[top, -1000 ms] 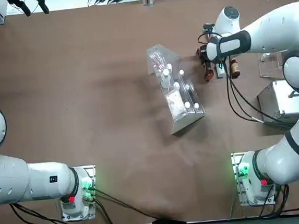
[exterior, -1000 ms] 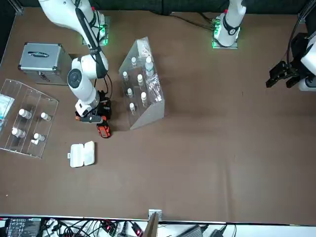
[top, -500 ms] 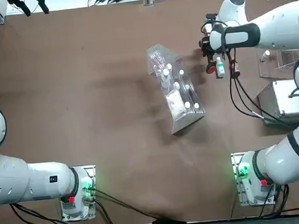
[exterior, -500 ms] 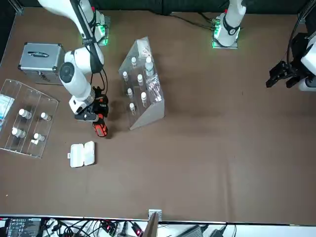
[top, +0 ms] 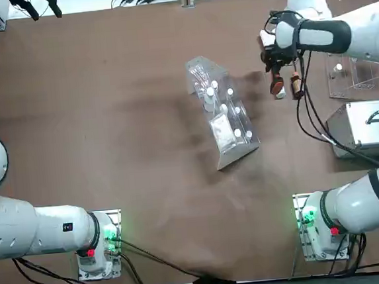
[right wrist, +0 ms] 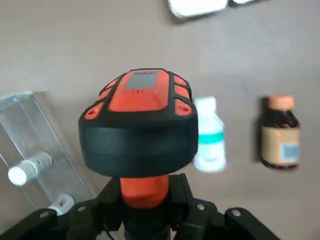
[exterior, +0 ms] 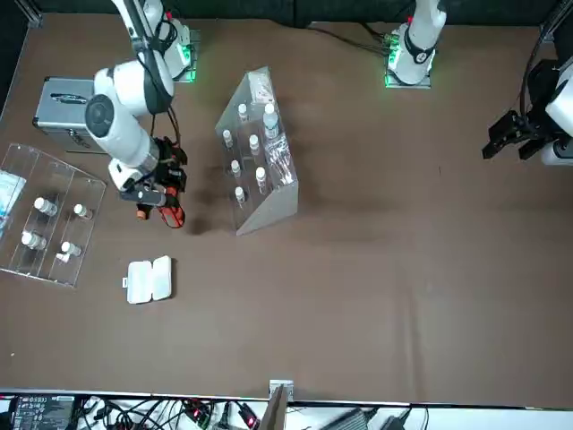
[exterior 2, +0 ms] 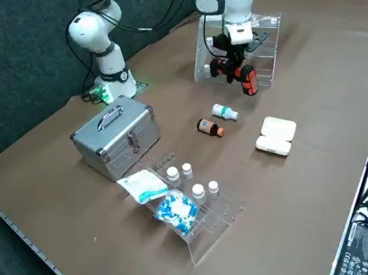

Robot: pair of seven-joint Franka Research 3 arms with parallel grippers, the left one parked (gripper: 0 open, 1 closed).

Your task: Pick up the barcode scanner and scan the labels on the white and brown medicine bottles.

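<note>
no readable text, labels too blurred

1 black-and-orange barcode scanner (right wrist: 138, 120) hangs in the claw (right wrist: 145, 200); 2 medicine bottles, white (exterior 2: 225, 112) and brown (exterior 2: 210, 127), lie sideways.

Am counting one black-and-orange handheld barcode scanner (right wrist: 138, 120), one white teal-banded bottle (exterior 2: 222, 112), one amber-brown bottle (exterior 2: 209, 128), one silver metal case (exterior 2: 118, 135), one white hinged plastic box (exterior 2: 274, 145). Two clear plastic racks (exterior: 269, 215) are holding four and seven white-capped vials (exterior: 270, 124).
</note>
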